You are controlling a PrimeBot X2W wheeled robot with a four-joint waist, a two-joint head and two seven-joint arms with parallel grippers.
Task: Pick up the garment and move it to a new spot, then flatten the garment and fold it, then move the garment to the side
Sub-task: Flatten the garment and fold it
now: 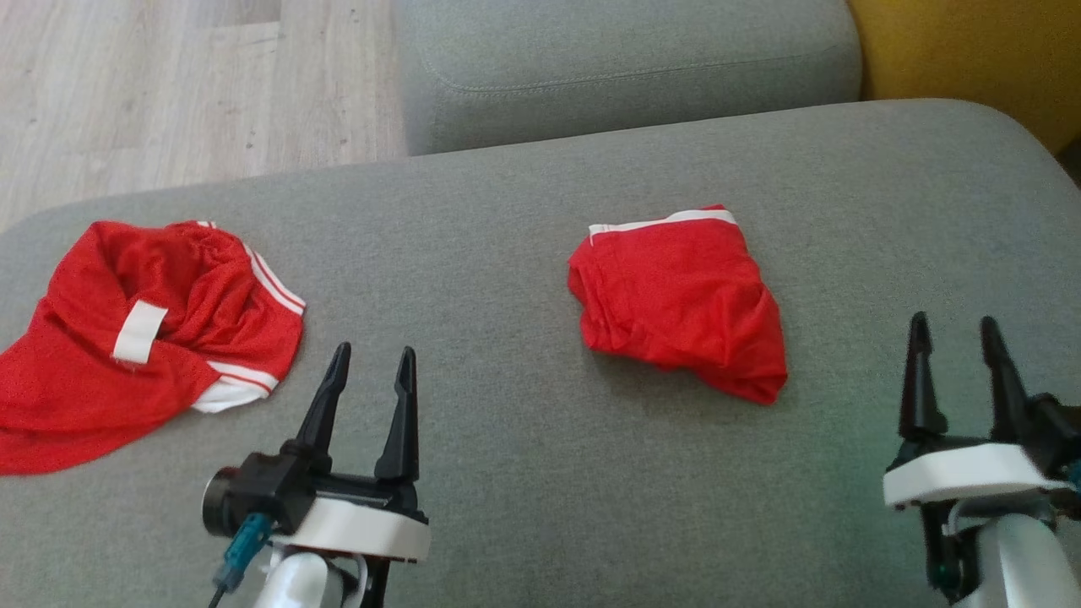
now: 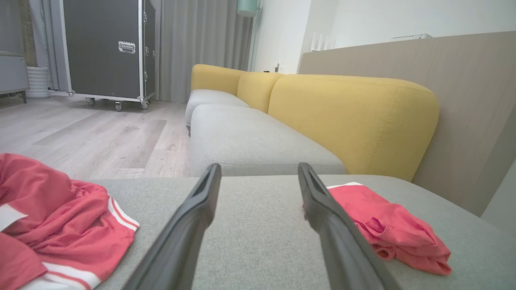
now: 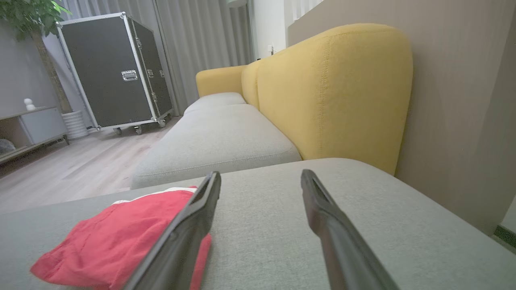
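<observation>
A folded red garment (image 1: 680,300) with a white waistband lies on the grey sofa cushion (image 1: 507,219), right of centre; it also shows in the left wrist view (image 2: 387,225) and the right wrist view (image 3: 121,237). A second red garment (image 1: 143,329) with white stripes lies crumpled at the cushion's left (image 2: 60,225). My left gripper (image 1: 372,371) hangs open between the two garments, nearer the crumpled one, holding nothing. My right gripper (image 1: 954,333) stands open and empty to the right of the folded garment. In both wrist views the fingers (image 2: 189,225) (image 3: 189,225) are spread wide over bare cushion.
Another grey seat cushion (image 1: 625,67) adjoins the far edge. A yellow backrest (image 1: 971,51) runs along the right. Wood floor (image 1: 169,84) lies at the far left. A black wheeled flight case (image 2: 107,52) stands across the room.
</observation>
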